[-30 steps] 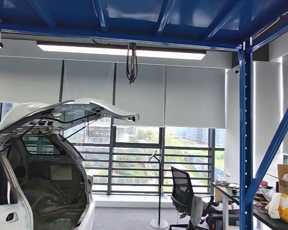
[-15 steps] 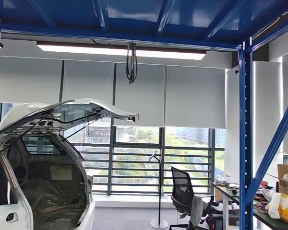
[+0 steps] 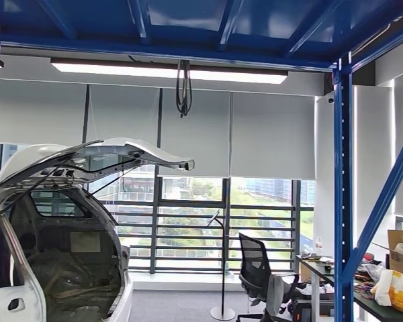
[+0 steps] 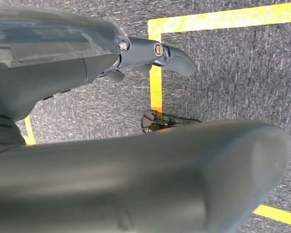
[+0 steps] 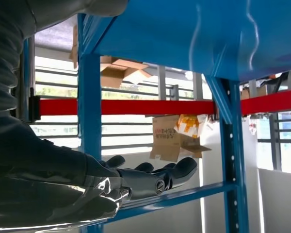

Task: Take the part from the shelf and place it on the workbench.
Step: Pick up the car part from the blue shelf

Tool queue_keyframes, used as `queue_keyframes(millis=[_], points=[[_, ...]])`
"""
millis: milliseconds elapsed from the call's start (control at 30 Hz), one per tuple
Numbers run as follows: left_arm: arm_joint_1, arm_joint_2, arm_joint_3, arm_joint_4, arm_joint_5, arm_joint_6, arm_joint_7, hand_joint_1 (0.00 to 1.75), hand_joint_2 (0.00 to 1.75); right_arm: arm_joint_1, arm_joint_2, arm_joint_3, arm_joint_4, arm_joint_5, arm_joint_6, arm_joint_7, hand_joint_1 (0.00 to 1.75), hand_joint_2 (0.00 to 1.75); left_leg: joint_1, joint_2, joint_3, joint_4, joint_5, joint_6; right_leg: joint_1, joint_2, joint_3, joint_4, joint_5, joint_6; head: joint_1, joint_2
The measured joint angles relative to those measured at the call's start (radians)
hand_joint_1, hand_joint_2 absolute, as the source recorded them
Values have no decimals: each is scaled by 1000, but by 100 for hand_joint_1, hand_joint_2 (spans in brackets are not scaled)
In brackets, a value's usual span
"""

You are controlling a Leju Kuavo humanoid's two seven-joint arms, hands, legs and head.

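Observation:
My left hand (image 4: 63, 73) hangs over grey carpet in the left wrist view, its fingers (image 4: 173, 56) stretched out and apart from the thick thumb (image 4: 195, 174), with nothing in it. In the right wrist view my right hand (image 5: 100, 184) is held out flat beside the blue shelf (image 5: 89, 107), fingers (image 5: 173, 172) extended and holding nothing. A red beam (image 5: 155, 107) crosses the shelf, with cardboard boxes (image 5: 169, 138) and a yellow-orange packet (image 5: 189, 125) behind it. I cannot tell which item is the part. In the head view the blue shelf frame (image 3: 343, 201) spans overhead and stands at the right.
A white car (image 3: 58, 221) with its tailgate raised stands at the left. An office chair (image 3: 258, 272) and a floor lamp stand (image 3: 223, 268) are ahead, before a cluttered desk (image 3: 331, 272) and a cardboard box (image 3: 402, 251). Yellow tape (image 4: 155, 82) marks the carpet.

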Motion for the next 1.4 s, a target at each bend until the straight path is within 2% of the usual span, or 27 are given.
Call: queue_keyframes(millis=[533,967,1400], points=[[-6,0,0,0,-31,0,0,0,0,-105,64,9,160,1,12,-27,0,175,0,0,0,0,0,0,0,0,0,1,0,0,0,0],[-9,0,0,0,-49,-3,0,0,0,-152,101,64,200,4,21,-27,0,175,0,0,0,0,0,0,0,0,0,1,0,0,0,0],[-11,0,0,0,-63,-8,0,0,0,-195,126,81,264,-51,34,-48,0,175,0,0,0,0,0,0,0,0,0,1,0,0,0,0]])
